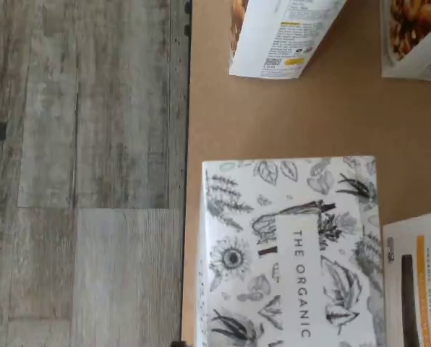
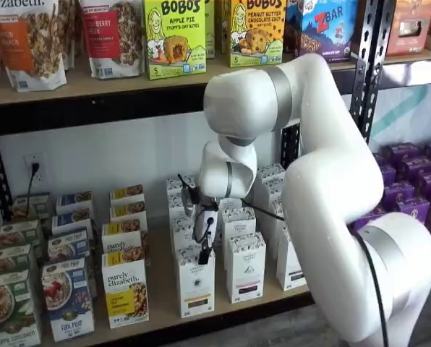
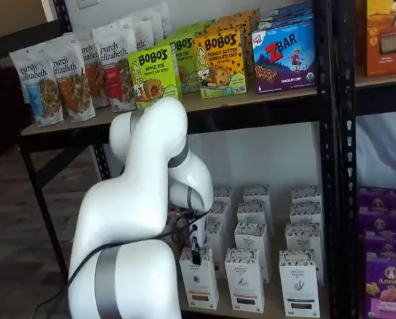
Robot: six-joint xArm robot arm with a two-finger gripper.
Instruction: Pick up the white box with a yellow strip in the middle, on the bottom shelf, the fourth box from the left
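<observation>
Clearly the risk is lying in the crowding: the white box [image 2: 196, 282] is standing at the front edge of the bottom shelf [image 2: 223, 312], with near-identical white cartons [image 2: 246, 266] just beside it and more behind. An end effector [image 2: 204, 253] dropping slightly off-centre could be clipping a neighbour, tipping the tall narrow target forward off the shelf, or closing on the wrong carton. Its black fingers are hanging just above the target's top, seen side-on, holding nothing; by all signs they are standing fully spread, though no gap is plainly showing.
</observation>
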